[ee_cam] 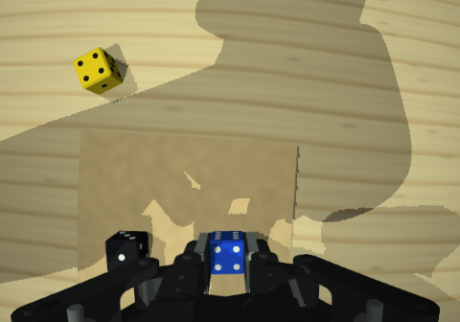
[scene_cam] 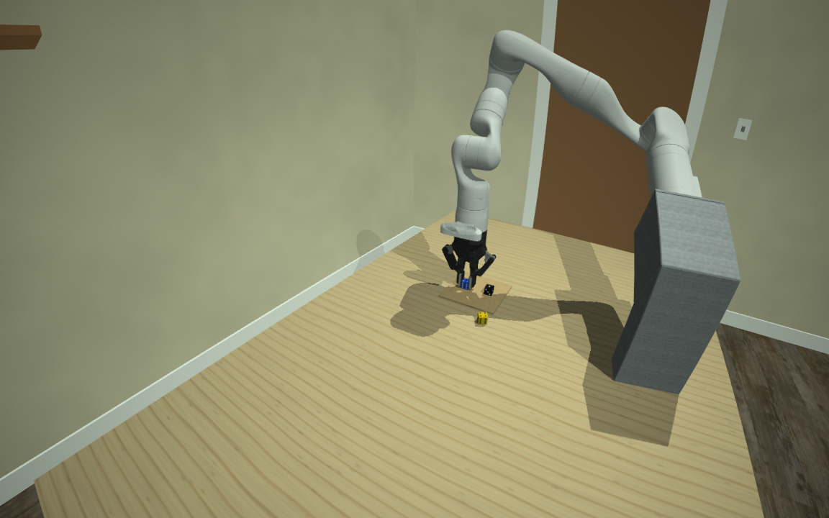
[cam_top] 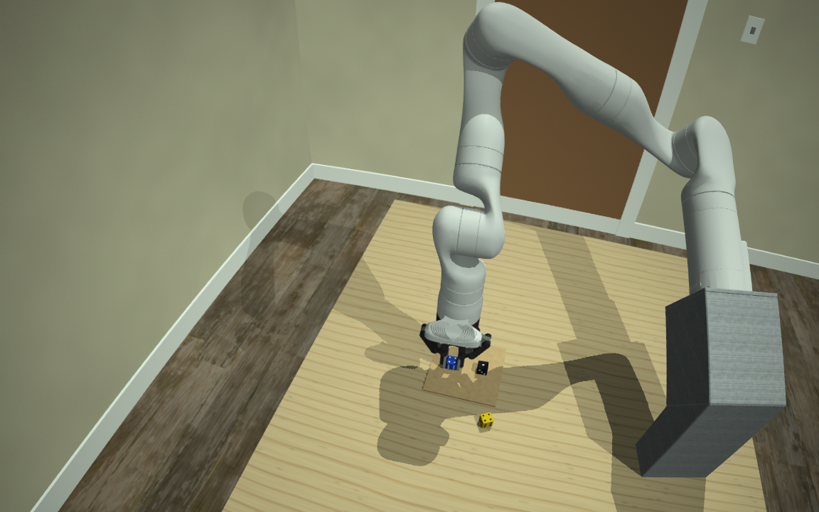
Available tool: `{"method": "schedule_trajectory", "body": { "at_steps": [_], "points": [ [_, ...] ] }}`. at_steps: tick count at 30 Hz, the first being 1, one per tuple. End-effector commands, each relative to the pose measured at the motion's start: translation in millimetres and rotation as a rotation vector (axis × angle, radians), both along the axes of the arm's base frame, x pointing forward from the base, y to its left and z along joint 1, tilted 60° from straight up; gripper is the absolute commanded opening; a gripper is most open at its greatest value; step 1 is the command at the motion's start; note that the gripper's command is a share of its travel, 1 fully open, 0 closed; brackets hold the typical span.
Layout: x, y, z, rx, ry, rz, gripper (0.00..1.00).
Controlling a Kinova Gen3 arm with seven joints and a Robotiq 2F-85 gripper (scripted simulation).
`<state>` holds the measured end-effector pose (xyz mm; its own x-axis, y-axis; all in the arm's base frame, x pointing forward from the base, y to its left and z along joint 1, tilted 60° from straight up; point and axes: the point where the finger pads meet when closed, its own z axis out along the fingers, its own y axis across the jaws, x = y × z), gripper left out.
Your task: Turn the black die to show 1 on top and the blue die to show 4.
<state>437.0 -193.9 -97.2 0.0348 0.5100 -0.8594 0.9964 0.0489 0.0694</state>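
In the top view, the blue die [cam_top: 451, 363] [scene_cam: 464, 283] [ee_cam: 227, 260] sits pinched in the gripper [cam_top: 452, 364] [scene_cam: 465, 284] [ee_cam: 227, 247] at the mat's [cam_top: 475, 390] [scene_cam: 481, 303] [ee_cam: 125, 178] ten o'clock, the black die [cam_top: 482, 368] [scene_cam: 488, 289] [ee_cam: 126, 251] at its three, the yellow die [cam_top: 485, 420] [scene_cam: 481, 318] [ee_cam: 97, 70] off-mat at its five.

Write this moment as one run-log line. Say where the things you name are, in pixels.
black hand [cam_top: 451, 364] [scene_cam: 465, 283] [ee_cam: 227, 247]: shut on blue die [cam_top: 451, 363] [scene_cam: 464, 283] [ee_cam: 227, 261] | blue top: 4 | black die [cam_top: 482, 368] [scene_cam: 488, 289] [ee_cam: 124, 252]: on tan mat [cam_top: 463, 393] [scene_cam: 476, 302] [ee_cam: 129, 178] | yellow die [cam_top: 485, 420] [scene_cam: 481, 318] [ee_cam: 91, 68]: off mat

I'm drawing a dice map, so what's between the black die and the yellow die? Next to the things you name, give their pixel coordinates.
From the black die [cam_top: 482, 368] [scene_cam: 488, 289] [ee_cam: 120, 253], first some mat [cam_top: 473, 391] [scene_cam: 483, 303] [ee_cam: 120, 183], then shaded wooden table [cam_top: 336, 432] [scene_cam: 340, 386] [ee_cam: 101, 116]. The wrist view shows it best.
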Motion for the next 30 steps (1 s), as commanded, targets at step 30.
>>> {"method": "schedule_trajectory", "body": {
  "at_steps": [30],
  "points": [
    [0.6, 1.0, 0.1, 0.001, -0.001, 0.001, 0.31]
  ]
}}
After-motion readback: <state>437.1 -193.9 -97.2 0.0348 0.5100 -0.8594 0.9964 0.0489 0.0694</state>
